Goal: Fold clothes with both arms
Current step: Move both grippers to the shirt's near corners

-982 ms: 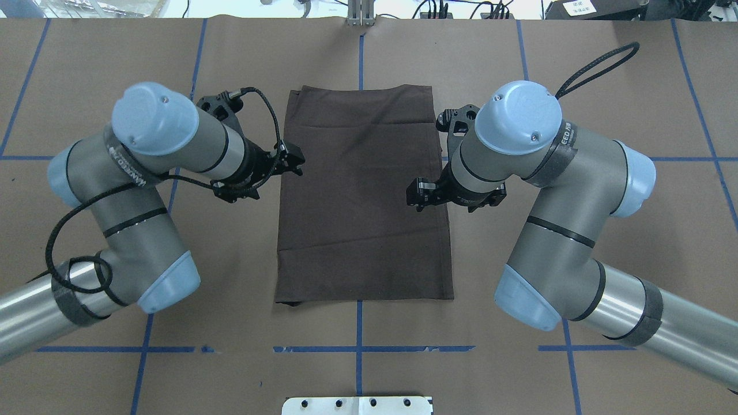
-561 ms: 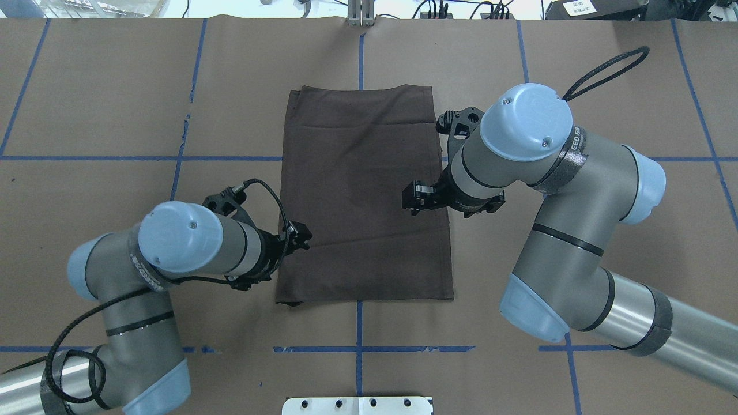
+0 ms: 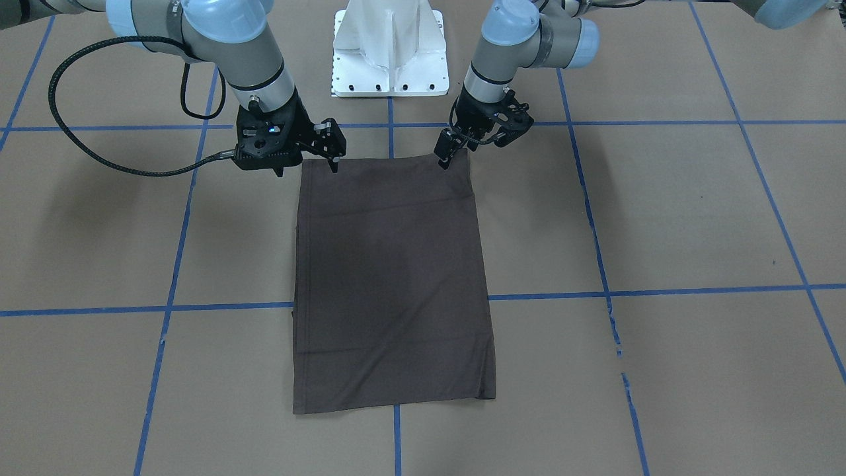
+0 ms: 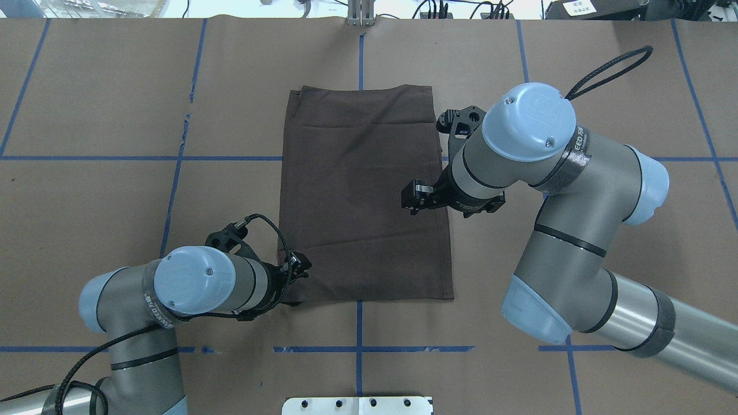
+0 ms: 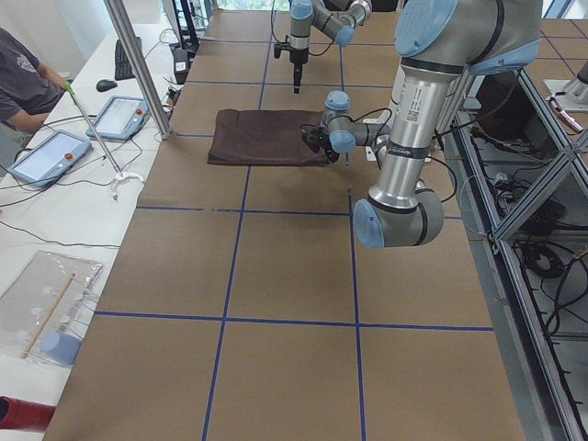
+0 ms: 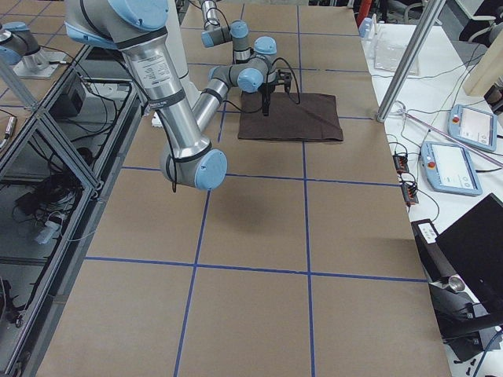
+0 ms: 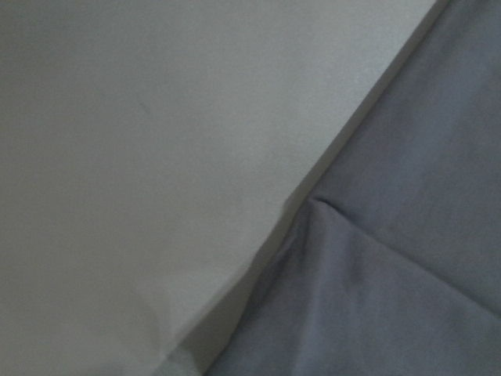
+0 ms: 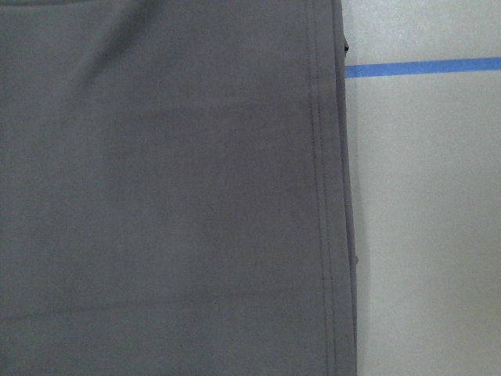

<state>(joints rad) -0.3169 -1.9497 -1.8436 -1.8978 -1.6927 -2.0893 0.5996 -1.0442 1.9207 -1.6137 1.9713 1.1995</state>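
The clothes are one dark brown shirt (image 4: 363,196) (image 3: 390,277), folded into a long rectangle and lying flat mid-table. My left gripper (image 4: 298,267) (image 3: 448,157) is low at the shirt's robot-side left corner and looks open, holding nothing. Its wrist view shows that corner of the shirt (image 7: 407,274) close up, with a small fold. Held higher, my right gripper (image 4: 411,199) (image 3: 330,157) hangs above the shirt's right edge, also looking open and empty. The right wrist view shows the hemmed edge of the shirt (image 8: 172,196) beside bare table.
Brown paper with blue tape lines (image 4: 230,158) covers the table. The white pedestal base (image 3: 390,59) stands at the robot's side. A seated person (image 5: 23,78), tablets (image 5: 50,154) and a metal post (image 5: 138,69) are at the far bench.
My left arm has swept back toward the robot along the shirt's left edge, from near its middle to its near corner. The right gripper has barely shifted.
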